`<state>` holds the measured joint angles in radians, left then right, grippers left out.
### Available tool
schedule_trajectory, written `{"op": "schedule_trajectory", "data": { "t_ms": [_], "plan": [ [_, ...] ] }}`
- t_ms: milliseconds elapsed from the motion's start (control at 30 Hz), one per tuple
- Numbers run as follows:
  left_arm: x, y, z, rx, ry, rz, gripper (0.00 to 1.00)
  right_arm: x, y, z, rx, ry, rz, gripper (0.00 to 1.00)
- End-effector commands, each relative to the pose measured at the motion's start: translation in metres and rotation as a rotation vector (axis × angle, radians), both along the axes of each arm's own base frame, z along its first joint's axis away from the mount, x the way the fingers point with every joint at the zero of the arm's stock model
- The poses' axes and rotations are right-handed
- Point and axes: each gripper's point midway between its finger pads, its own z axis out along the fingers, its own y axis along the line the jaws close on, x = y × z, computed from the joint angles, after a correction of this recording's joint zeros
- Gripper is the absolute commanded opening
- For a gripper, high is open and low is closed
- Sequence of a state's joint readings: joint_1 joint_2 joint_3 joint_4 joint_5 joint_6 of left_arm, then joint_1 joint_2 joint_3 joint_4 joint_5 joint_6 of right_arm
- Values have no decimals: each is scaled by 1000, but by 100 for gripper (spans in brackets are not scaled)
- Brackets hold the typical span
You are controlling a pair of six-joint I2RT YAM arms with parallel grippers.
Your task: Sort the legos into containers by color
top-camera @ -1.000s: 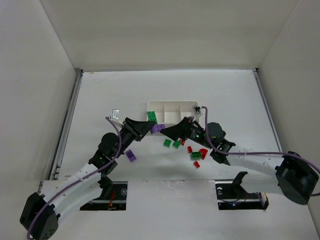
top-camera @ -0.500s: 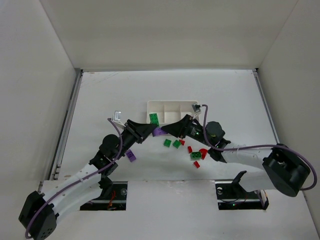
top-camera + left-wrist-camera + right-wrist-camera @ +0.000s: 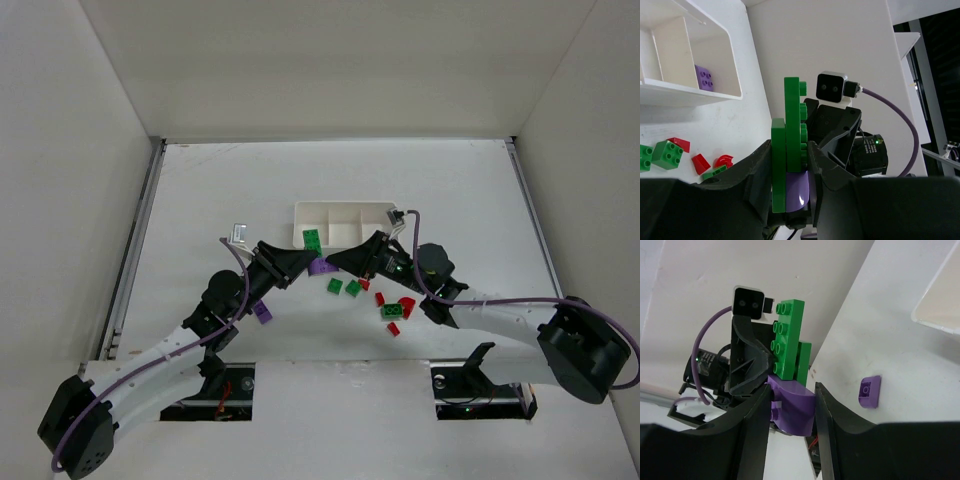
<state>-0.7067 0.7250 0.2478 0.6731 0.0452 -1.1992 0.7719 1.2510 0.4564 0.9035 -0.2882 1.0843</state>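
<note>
Separation of a stuck stack looks like the step in hand. The left pincer (image 3: 790, 155) is clamped on two green bricks (image 3: 792, 115) that stand on edge between its fingers. The right pincer (image 3: 791, 392), tip to tip with it, is closed around the purple brick (image 3: 795, 412) pressed onto the foot of that green pair. The stack hangs above the table (image 3: 200, 200), just short of the white tray (image 3: 715, 95), which lies beyond the two tips.

To part the colours cleanly, both grips probably need to be firm and square on flat faces, since neither pincer has much brick to hold. Rolling one wrist to peel the purple brick off at one edge should free it more easily than a straight pull. A straight pull risks the pieces jumping loose when the studs let go. Moving the arms apart slowly, low over the table, would keep a dropped piece close by.

One end compartment of the tray already holds a small purple piece (image 3: 704, 77), so the purple brick likely belongs there, a short reach ahead of the right pincer. The green pair should go in a different compartment. More loose pieces (image 3: 392, 312) in red, green and purple lie on the table behind and beneath the two pincers, not yet sorted.
</note>
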Motion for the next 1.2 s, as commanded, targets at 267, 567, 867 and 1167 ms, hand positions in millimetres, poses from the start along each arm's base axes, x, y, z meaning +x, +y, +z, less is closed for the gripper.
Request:
{"op": "schedule_trajectory", "data": {
  "t_ms": [267,567,867,1167],
  "plan": [
    [27,14,-26,57,39,167,21,-6,2,35,-24,-94,-41,27],
    [31,18,-36,79,57,198,20,-12,-2,54,3,-120,-35,26],
    [37,27,-34,65,54,238,20,-11,-8,57,21,-123,-51,26],
    [41,30,-27,81,28,246,20,14,-8,-12,-194,-46,-107,36]
  ]
}}
